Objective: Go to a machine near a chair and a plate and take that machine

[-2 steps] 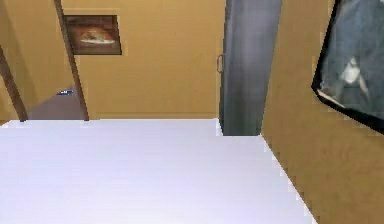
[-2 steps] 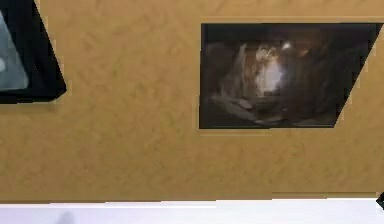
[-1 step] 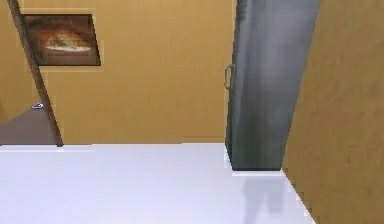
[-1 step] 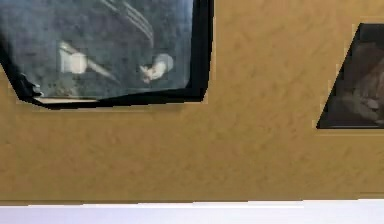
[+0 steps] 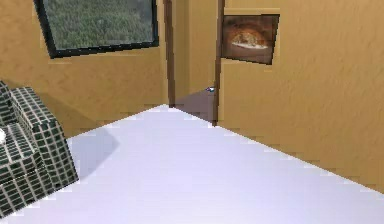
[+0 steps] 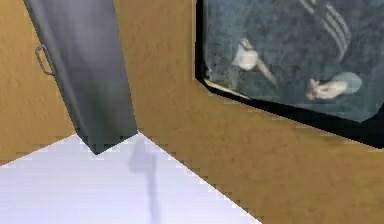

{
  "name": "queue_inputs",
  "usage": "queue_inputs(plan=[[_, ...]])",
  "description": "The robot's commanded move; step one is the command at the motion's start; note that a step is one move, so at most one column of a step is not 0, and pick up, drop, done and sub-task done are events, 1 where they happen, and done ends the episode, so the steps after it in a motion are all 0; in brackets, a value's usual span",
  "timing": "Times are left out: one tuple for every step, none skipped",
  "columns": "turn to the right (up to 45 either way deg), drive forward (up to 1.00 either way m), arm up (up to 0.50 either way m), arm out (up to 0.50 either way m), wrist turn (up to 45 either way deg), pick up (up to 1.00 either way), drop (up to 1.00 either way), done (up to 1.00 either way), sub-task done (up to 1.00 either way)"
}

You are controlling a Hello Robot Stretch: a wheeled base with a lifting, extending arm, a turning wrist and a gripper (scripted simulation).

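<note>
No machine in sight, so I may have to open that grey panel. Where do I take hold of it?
Probably by the loop handle on the grey panel, near its left edge: it is the one part standing off the flat face. Its bar runs upright, so come from the arm side view's left, fingers across the bar.

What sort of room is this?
Probably a living room in a house: a checkered armchair at the forward view's left, a window above it, and a framed picture hanging beside a brown-framed open doorway.
</note>
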Motion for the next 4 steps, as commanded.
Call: queue_inputs(plan=[[0.0,1.0,0.0,0.0,0.0,0.0,0.0,0.0,0.0],[-3.0,0.0,0.0,0.0,0.0,0.0,0.0,0.0,0.0],[0.0,1.0,0.0,0.0,0.0,0.0,0.0,0.0,0.0],[0.0,0.95,0.0,0.0,0.0,0.0,0.0,0.0,0.0]])
